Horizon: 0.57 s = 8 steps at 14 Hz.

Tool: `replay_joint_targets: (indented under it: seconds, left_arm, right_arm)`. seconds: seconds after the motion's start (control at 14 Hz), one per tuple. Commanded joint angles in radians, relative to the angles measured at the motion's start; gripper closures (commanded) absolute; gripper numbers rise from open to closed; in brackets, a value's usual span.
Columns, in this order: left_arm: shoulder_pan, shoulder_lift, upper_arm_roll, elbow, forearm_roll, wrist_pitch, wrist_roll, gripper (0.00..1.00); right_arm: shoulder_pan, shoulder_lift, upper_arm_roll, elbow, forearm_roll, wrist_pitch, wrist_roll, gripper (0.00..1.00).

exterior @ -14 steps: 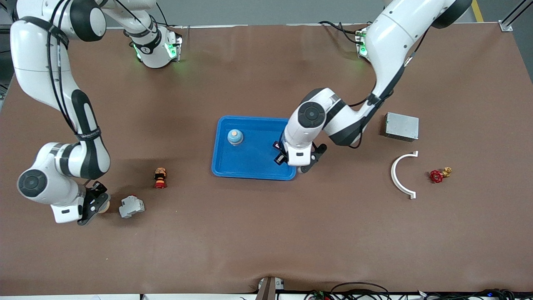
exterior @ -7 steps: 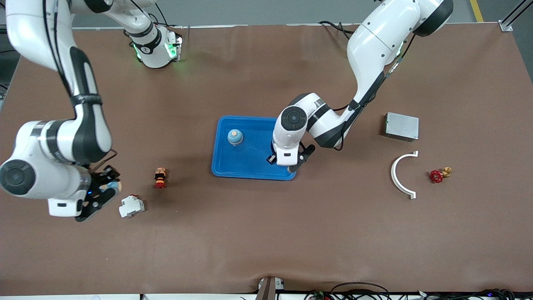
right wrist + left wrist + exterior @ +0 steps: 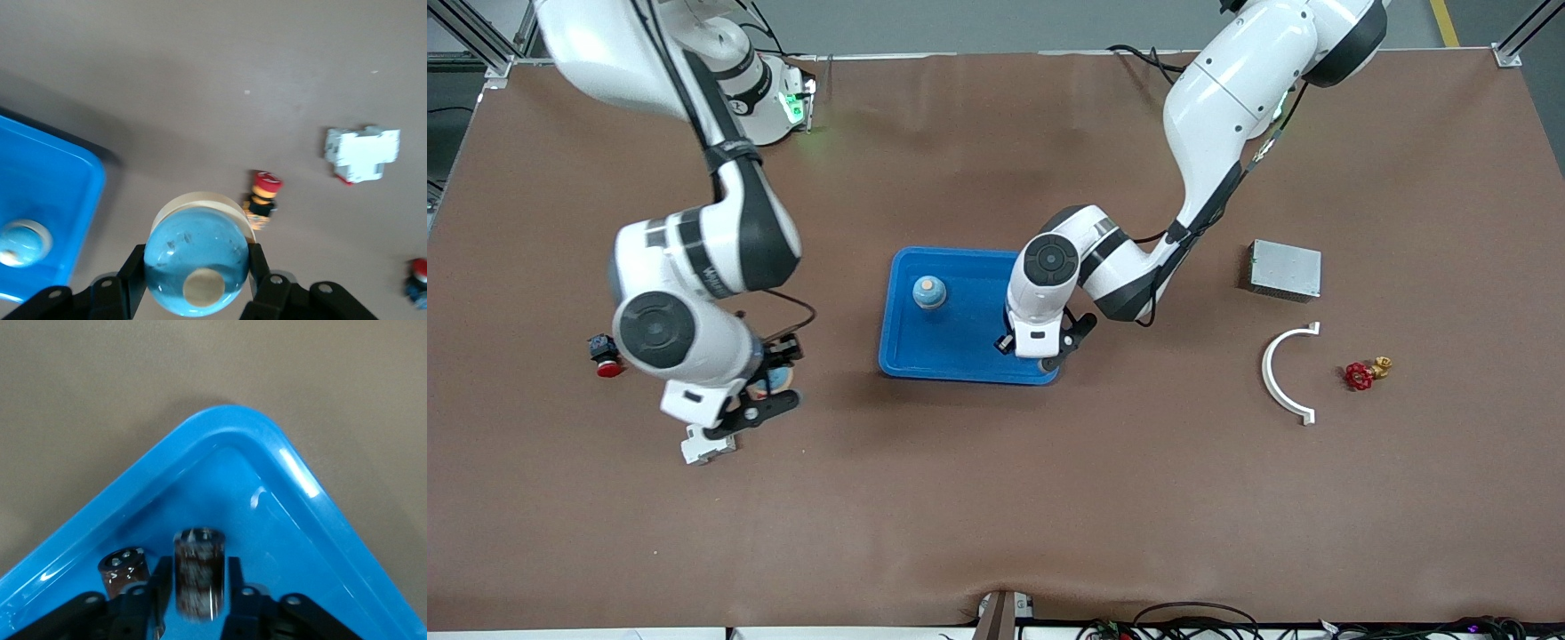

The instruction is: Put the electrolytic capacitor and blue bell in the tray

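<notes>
Blue tray (image 3: 960, 347): lies at mid-table; one bell (image 3: 929, 292) already stands in it, near the rim on the robots' side.
Capacitor (image 3: 199, 550): dark cylinder, on its side, just inside a rounded tray corner (image 3: 233, 427), between the left gripper's fingers. A second dark cylinder shows beside it on the tray floor.
Left gripper (image 3: 1040, 351): low over the tray corner nearest the front camera, at the left arm's end. Its fingers (image 3: 160, 577) stand close on either side of the capacitor; whether they press it or stand just clear cannot be told.
Held bell (image 3: 197, 267): blue dome with a pale rim, clamped between the right gripper's fingers, clear of the table and outside the tray.
Right gripper (image 3: 769, 391): closed firmly on the held bell, above bare table between the tray and the breaker (image 3: 707, 444), toward the right arm's end.
Button (image 3: 263, 193): red-capped, on the table under the right gripper.
Second button (image 3: 605, 356): red and black, farther toward the right arm's end.
Grey box (image 3: 1283, 269): toward the left arm's end, well apart from the tray.
White arc (image 3: 1285, 373): nearer the front camera than the grey box.
Valve (image 3: 1360, 375): red wheel, just beside the white arc.
</notes>
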Motion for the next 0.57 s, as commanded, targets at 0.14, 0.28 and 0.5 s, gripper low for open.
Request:
replay_joint_targets:
  seconds: [0.14,0.28,0.5]
  left_arm:
    - [0.013,-0.070,0.032,0.022,0.024,-0.045,-0.001,0.00]
    - [0.046,-0.139,0.032,0.020,0.024,-0.114,0.025,0.00]
    - [0.094,-0.228,0.032,0.013,0.024,-0.222,0.102,0.00]
  right_arm:
    - [0.102,-0.002,-0.010,-0.031,0.039,0.055,0.182,0.97]
    - [0.150,0.015,-0.010,-0.042,0.040,0.087,0.277,0.96]
    - [0.217,0.048,-0.010,-0.083,0.042,0.136,0.373,0.96]
